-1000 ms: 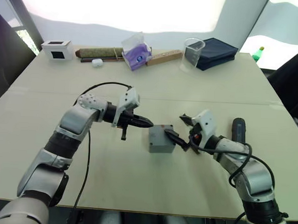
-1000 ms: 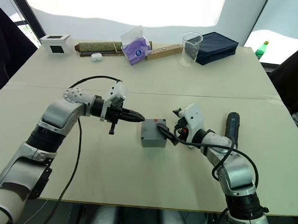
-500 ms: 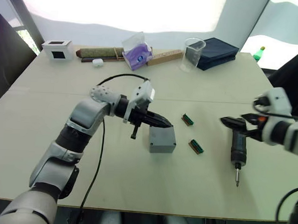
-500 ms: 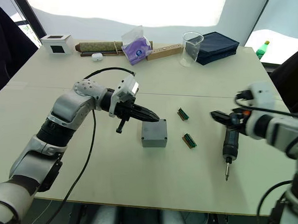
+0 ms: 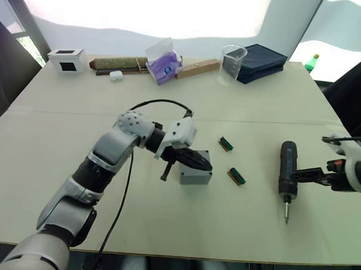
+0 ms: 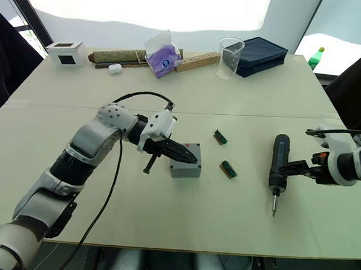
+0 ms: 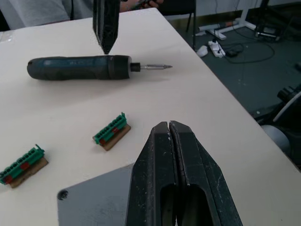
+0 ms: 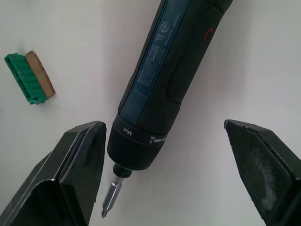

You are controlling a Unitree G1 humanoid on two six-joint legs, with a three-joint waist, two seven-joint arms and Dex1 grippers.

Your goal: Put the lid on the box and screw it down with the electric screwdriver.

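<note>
The small grey box (image 5: 194,174) stands mid-table with the flat grey lid (image 7: 101,197) lying on top of it; a screw hole shows at one lid corner. My left gripper (image 5: 202,164) is shut, its tips over the lid. To the right, the black electric screwdriver (image 5: 287,175) lies on the table with its metal bit pointing at the near edge. My right gripper (image 8: 162,127) is open, its fingers spread either side of the screwdriver without gripping it.
Two green terminal strips (image 5: 226,143) (image 5: 236,176) lie between box and screwdriver. Along the far edge stand a white box with a black window (image 5: 67,59), a purple tissue pack (image 5: 164,64), a clear cup (image 5: 233,60) and a dark blue case (image 5: 261,56).
My right gripper left the box, swung right to the screwdriver and now stands open by it on the table. The left gripper moved right, over the lid.
</note>
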